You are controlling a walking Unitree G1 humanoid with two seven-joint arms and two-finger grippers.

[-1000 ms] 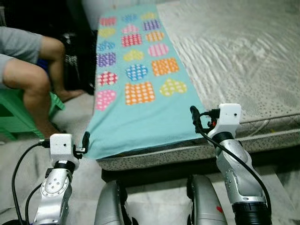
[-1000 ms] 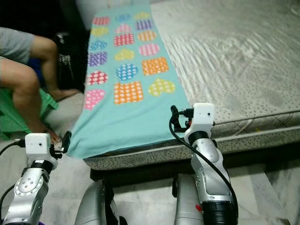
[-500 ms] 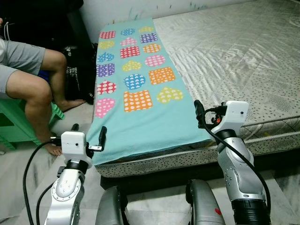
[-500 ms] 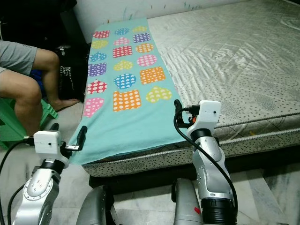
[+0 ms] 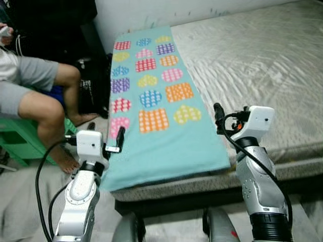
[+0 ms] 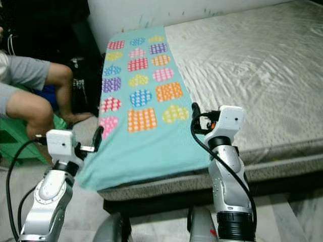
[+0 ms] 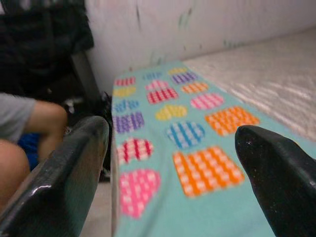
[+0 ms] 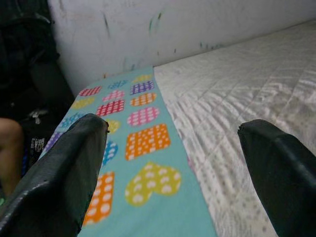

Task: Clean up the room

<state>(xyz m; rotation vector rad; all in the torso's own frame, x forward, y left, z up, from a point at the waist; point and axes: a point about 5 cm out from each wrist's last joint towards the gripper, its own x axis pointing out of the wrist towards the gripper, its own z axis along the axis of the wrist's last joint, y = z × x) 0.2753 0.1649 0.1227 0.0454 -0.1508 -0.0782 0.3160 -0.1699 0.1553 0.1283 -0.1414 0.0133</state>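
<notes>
A turquoise blanket (image 5: 161,116) printed with coloured hearts and squares lies along the left side of a bare mattress (image 5: 262,60). Its near end hangs over the mattress edge. My left gripper (image 5: 106,137) hovers at the blanket's left edge near the front corner, and the left wrist view shows its fingers (image 7: 59,173) wide apart with the blanket between them in the distance. My right gripper (image 5: 222,118) hovers at the blanket's front right corner, above the mattress. It is open too, with nothing held between its fingers (image 8: 64,168).
A person sits on a green stool (image 5: 20,143) to the left of the bed, bare legs (image 5: 48,113) close to my left arm. A dark bag (image 5: 93,85) stands between the person and the bed. A white wall (image 5: 151,12) runs behind the mattress.
The whole view has shifted as the camera moved. My left arm has risen and come in closer to the blanket's left edge. The right gripper has also risen, staying by the front right corner.
</notes>
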